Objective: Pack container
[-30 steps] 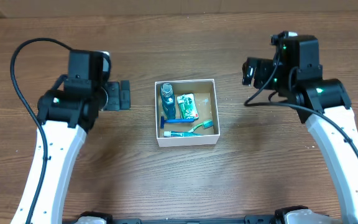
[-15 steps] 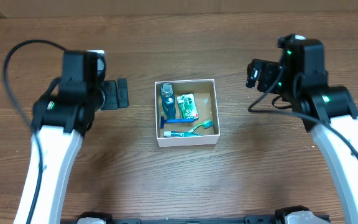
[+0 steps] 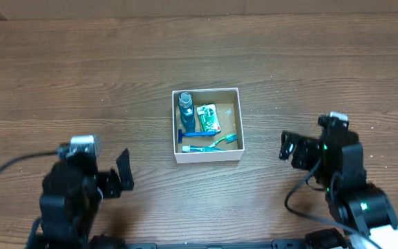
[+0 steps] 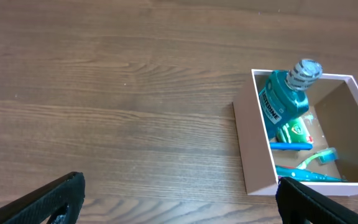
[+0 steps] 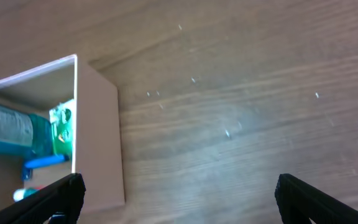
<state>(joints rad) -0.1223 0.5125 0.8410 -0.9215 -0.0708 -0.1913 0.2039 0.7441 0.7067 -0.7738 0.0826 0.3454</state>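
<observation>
Now that both arms have pulled back from beside the container to the 6 o'clock edge, packing looks finished.
Left gripper and right gripper: jaws apart, empty. Container mid-bench, square, no long axis, opening up; the mouthwash bottle inside lies 12-to-6.

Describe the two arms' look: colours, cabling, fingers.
Both arms have white link shells with black joint housings and wrist modules. A black cable loops off each. The left gripper and right gripper have flat black fingers. Green lights glow on the right arm.
</observation>
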